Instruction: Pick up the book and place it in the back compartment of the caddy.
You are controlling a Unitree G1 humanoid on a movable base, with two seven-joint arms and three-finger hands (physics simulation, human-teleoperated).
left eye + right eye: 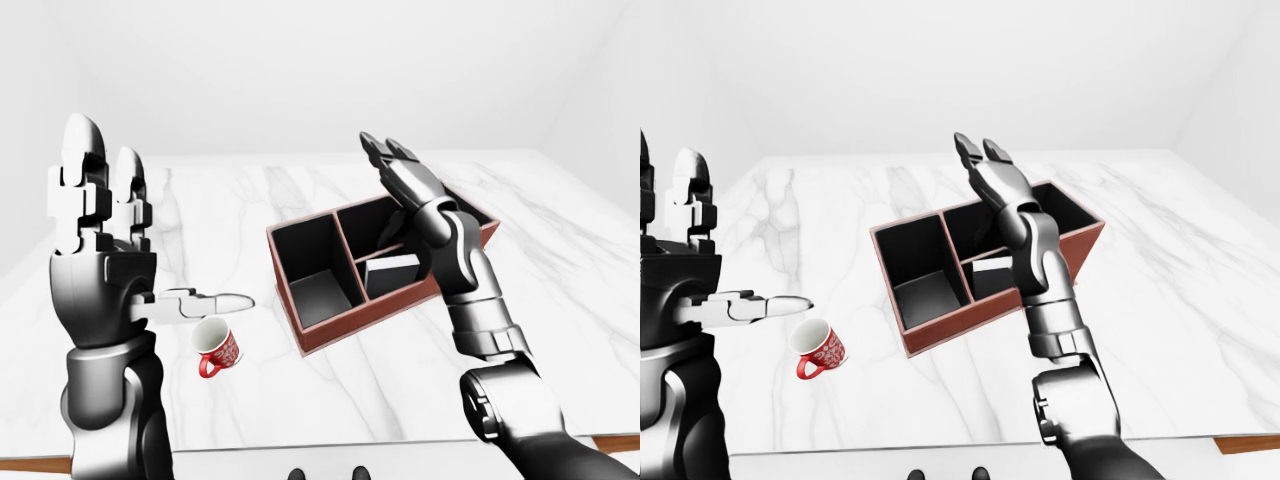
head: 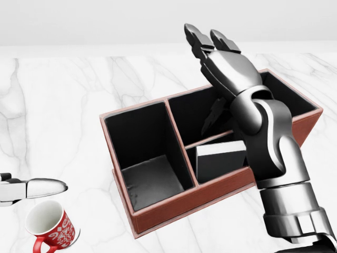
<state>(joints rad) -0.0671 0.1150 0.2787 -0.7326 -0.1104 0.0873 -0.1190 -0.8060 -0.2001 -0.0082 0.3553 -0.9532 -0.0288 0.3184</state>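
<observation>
The caddy [image 2: 158, 211] is a red-brown box with black inside: one long compartment on the left, two smaller ones in the middle and another on the right of the head view. The dark book [image 2: 220, 158], white along its top edge, stands in the lower middle compartment, leaning on the divider. My right hand [image 2: 208, 39] is open above the upper middle compartment, fingers spread and apart from the book. Part of that compartment is hidden behind the forearm. My left hand [image 1: 150, 230] is open and raised at the left, holding nothing.
A red mug with white pattern [image 2: 50, 226] lies on its side on the white marble table [image 2: 63, 105], lower left of the caddy and just under my left thumb [image 2: 45, 187]. The table's near edge [image 1: 400, 450] runs along the bottom of the left-eye view.
</observation>
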